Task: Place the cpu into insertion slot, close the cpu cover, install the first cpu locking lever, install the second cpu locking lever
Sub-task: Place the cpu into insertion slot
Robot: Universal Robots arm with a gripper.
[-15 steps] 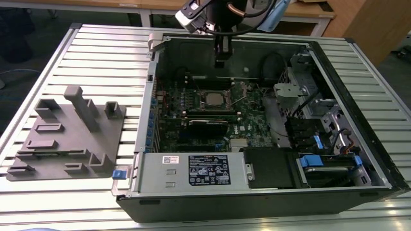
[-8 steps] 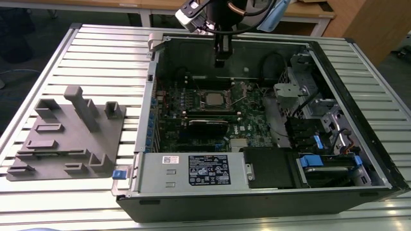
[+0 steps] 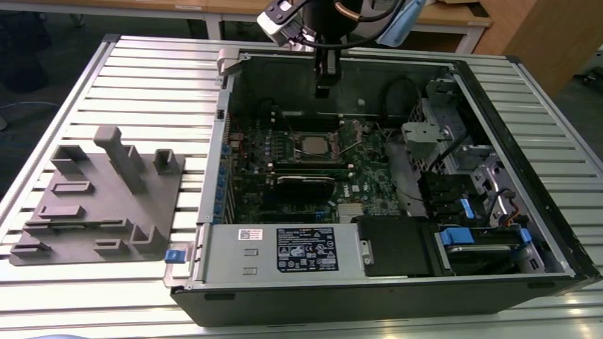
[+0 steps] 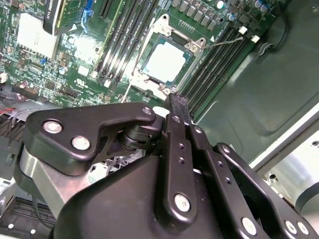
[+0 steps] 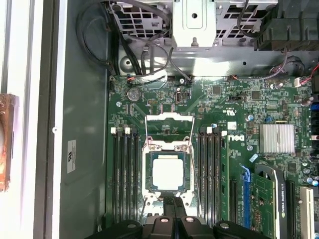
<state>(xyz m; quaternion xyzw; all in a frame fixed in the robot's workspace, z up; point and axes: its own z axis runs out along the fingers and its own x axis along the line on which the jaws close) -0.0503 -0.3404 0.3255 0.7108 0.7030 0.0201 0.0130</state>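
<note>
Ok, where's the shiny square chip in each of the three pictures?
Exterior view: the cpu sits mid-board inside the open computer case, beneath the gripper.
Second wrist view: the cpu lies just beyond the gripper, on the green board.
First wrist view: the cpu lies just past the gripper, between black memory slots.
Shared landmark: the gripper, pointing toward the chip in all three.
</note>
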